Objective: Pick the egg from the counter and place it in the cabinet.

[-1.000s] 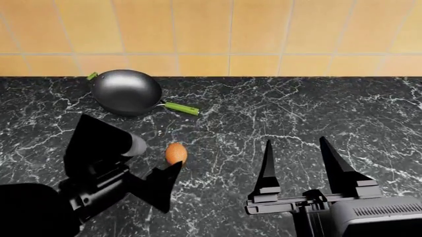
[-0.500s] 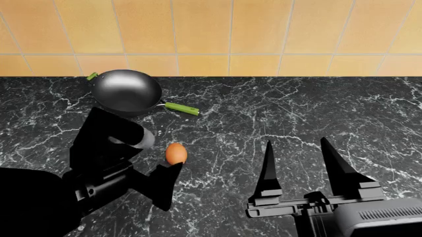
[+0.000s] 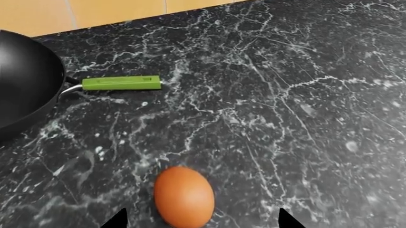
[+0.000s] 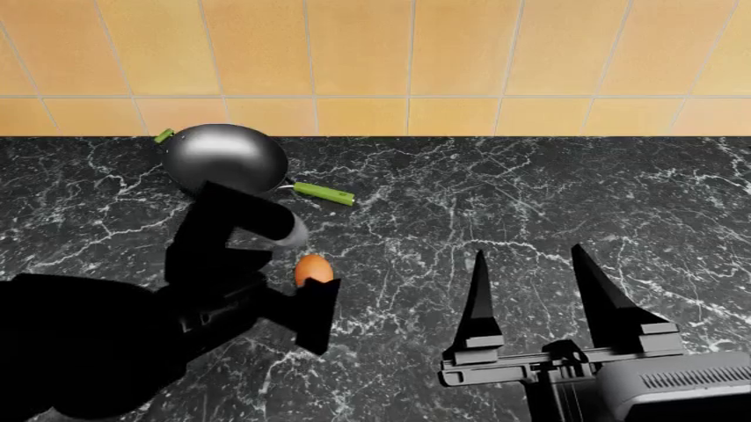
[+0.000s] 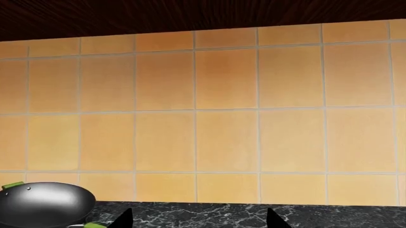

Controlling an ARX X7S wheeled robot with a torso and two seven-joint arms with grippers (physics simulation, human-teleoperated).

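A: While the egg (image 4: 311, 268) lies on the counter (image 4: 528, 202), we log step one: approach, left gripper (image 4: 299, 272) spread around it.
B: Next: we close gently. Right gripper (image 4: 540, 281) spread, idle

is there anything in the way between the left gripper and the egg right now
Nothing visible. In the left wrist view the egg lies on bare counter just ahead of the open left gripper, between its fingertips' line. The wok and its green handle sit farther back, beyond the egg.
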